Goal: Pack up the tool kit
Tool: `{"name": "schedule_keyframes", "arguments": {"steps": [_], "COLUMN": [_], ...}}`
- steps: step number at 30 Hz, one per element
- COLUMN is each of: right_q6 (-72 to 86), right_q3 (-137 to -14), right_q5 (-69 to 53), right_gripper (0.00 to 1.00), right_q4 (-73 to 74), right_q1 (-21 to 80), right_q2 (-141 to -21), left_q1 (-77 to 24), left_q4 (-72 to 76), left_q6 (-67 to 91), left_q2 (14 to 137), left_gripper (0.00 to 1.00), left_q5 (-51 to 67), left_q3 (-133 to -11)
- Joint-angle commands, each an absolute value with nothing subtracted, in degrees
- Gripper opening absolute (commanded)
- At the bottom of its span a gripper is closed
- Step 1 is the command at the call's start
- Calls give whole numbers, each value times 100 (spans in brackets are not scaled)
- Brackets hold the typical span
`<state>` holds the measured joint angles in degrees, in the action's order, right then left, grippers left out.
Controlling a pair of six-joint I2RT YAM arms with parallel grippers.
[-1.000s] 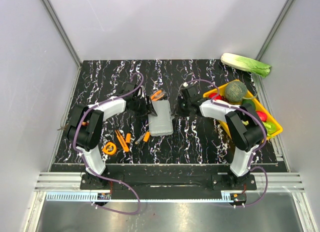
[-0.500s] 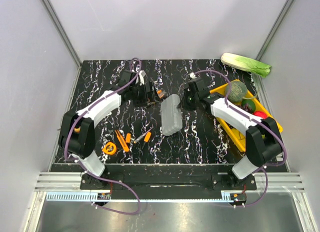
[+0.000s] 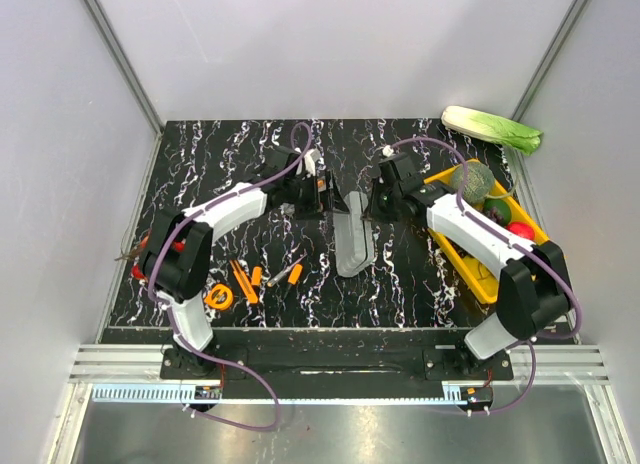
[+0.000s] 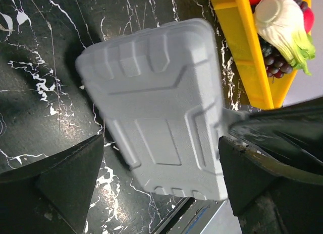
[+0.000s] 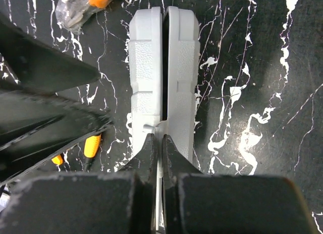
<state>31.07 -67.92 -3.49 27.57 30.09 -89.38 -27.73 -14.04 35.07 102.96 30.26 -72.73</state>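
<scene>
The grey case [image 3: 352, 234] is stood on its edge on the desk [image 3: 220, 164], pinched at its tab by the right tool [image 5: 159, 140]. The left tool [image 3: 328, 198] is spread wide, facing the case's flat side.

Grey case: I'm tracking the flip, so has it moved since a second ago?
Yes. The grey case shifted right, toward the yellow tray, and now stands on edge instead of lying flat.
</scene>
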Motion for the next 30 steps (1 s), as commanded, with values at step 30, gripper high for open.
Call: {"name": "schedule_keyframes", "arguments": {"steps": [30], "right_q6": [2769], "right_q3": [-6109], "right_q5": [808], "right_gripper": [15], "right_q4": [2620], "right_q1": [2585], "right_q2": [-8464], "left_q1": [-2822], "left_q4": [-3163], "left_q6": [2707], "left_q2": [10229], "left_gripper": [99], "left_q5": [782], "left_q3": [-7673]}}
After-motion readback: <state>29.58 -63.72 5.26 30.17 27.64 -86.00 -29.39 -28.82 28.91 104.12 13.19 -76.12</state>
